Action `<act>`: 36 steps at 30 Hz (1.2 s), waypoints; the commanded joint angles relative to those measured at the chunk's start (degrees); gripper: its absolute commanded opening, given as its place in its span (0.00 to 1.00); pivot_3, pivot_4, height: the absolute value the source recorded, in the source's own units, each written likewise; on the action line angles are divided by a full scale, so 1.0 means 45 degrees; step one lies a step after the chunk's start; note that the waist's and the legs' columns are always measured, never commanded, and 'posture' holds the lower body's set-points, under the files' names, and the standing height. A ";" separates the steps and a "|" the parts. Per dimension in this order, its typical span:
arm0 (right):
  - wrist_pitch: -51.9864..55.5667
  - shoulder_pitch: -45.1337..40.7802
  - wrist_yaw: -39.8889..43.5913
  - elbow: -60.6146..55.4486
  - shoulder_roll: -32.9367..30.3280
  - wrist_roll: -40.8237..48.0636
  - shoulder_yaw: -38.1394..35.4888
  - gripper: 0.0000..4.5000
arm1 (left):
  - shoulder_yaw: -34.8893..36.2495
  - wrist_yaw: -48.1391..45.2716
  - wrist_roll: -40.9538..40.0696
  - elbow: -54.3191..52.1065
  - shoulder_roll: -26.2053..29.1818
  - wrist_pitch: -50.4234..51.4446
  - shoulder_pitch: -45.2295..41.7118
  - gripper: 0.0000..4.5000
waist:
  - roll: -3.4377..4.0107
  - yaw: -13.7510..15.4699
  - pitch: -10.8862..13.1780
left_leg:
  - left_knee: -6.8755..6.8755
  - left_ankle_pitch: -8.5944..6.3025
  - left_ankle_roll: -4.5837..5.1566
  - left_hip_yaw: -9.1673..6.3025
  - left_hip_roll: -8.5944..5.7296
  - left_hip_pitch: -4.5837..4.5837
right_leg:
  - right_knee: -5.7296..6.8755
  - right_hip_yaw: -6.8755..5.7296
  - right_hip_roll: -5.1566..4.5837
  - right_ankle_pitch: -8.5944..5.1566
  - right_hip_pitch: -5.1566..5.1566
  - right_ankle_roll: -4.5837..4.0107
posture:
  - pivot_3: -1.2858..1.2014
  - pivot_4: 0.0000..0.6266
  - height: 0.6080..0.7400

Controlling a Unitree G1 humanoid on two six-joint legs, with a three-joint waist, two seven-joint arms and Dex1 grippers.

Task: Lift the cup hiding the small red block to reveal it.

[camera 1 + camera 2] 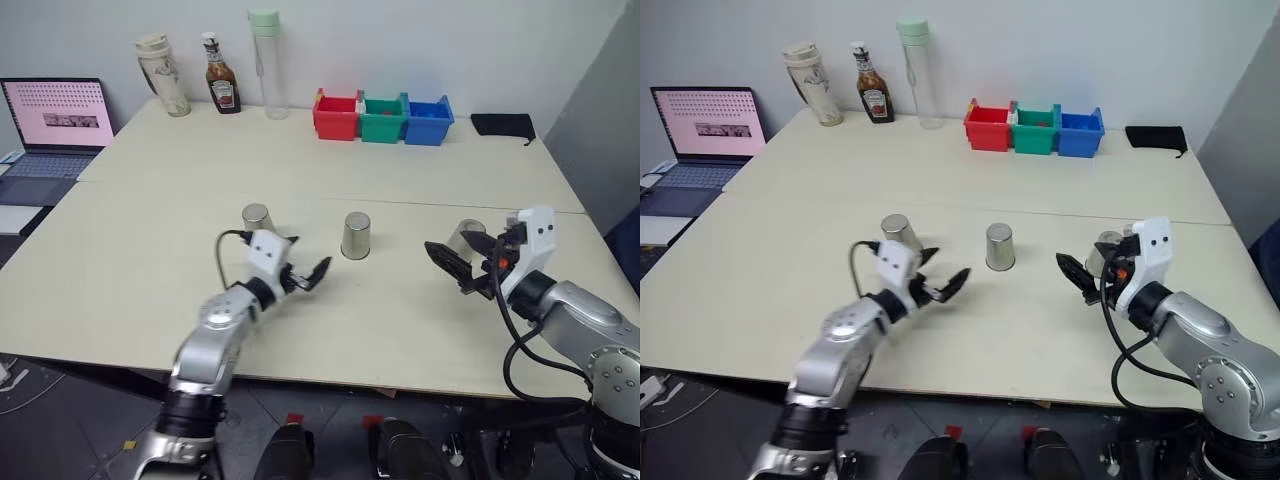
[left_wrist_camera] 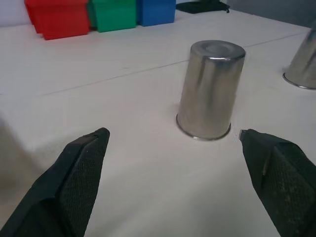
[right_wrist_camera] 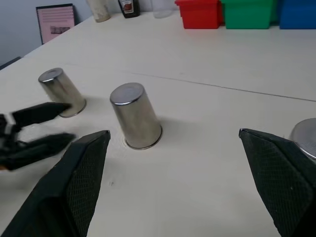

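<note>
Arms reach level over the tabletop [image 1: 150, 250], each toward the middle cup [image 1: 355, 236]: left tool [image 1: 305, 274] released beside it, right tool [image 1: 455, 266] released, farther off. Three upturned cups stand in a row.

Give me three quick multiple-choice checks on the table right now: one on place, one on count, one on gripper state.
1. Where do the three bins stand?
A. at the table's far edge
B. among the cups
C. beside the laptop

2. How many metal cups stand upside down on the table?
A. two
B. three
C. four

3. How is the left gripper?
A. shut on a cup
B. open, holding nothing
C. shut, holding nothing

Answers:
1 A: red, green and blue bins sit in a row far from the robot.
2 B: the left cup, the middle cup and the right cup.
3 B: its fingers stand apart short of the middle cup.
</note>
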 commanded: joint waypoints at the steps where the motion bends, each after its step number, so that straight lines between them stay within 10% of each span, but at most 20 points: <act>1: 0.0416 -0.1686 0.0289 -0.0482 -0.0176 0.1456 0.0155 0.99 | -0.0190 0.0351 0.0865 0.2545 -0.0703 -0.2460 -0.1245 1.00 | 0.0000 -0.0119 0.0000 | 0.0013 0.0001 0.0002 -0.0004 0.0017 0.0001 | 0.0007 -0.0004 0.0015 0.0005 0.0000 -0.0002 | 0.52 0.24 1.00; 16: 0.0639 0.1124 0.1206 -0.1845 -0.2421 0.3272 0.0094 0.99 | 0.0568 0.0931 0.1529 1.0661 -0.2244 -0.5939 -0.5844 1.00 | -0.0013 0.0098 -0.0004 | 0.0028 -0.0007 0.0037 -0.0058 0.0012 -0.0068 | -0.0064 -0.0049 0.0019 0.0018 0.0005 0.0011 | 0.52 0.24 1.00; 22: -0.0050 0.2240 0.0824 -0.1192 -0.2753 0.1748 -0.0591 1.00 | 0.1169 0.0314 0.1155 1.1429 -0.2235 -0.6233 -0.6452 0.76 | -0.0014 0.0099 -0.0003 | 0.0030 -0.0007 0.0036 -0.0033 0.0014 -0.0071 | -0.0097 -0.0035 0.0022 0.0044 0.0006 0.0054 | 0.52 0.24 1.00; 25: -0.0297 0.2484 0.0487 -0.1185 -0.2552 0.1419 -0.0727 1.00 | 0.1191 -0.0113 0.1189 1.1332 -0.2249 -0.6208 -0.6465 0.62 | -0.0013 0.0098 -0.0003 | 0.0029 -0.0007 0.0036 -0.0026 0.0011 -0.0073 | -0.0110 -0.0027 0.0021 0.0049 0.0007 0.0062 | 0.52 0.24 1.00; 36: -0.0781 0.2715 0.0259 -0.1649 -0.1907 0.0917 -0.0143 1.00 | 0.1111 -0.0535 0.0727 0.4317 -0.1631 -0.2435 -0.4652 0.62 | -0.0013 0.0047 -0.0003 | 0.0024 -0.0007 0.0036 -0.0032 0.0020 -0.0074 | -0.0111 -0.0020 0.0023 0.0049 0.0005 0.0062 | 0.52 0.24 1.00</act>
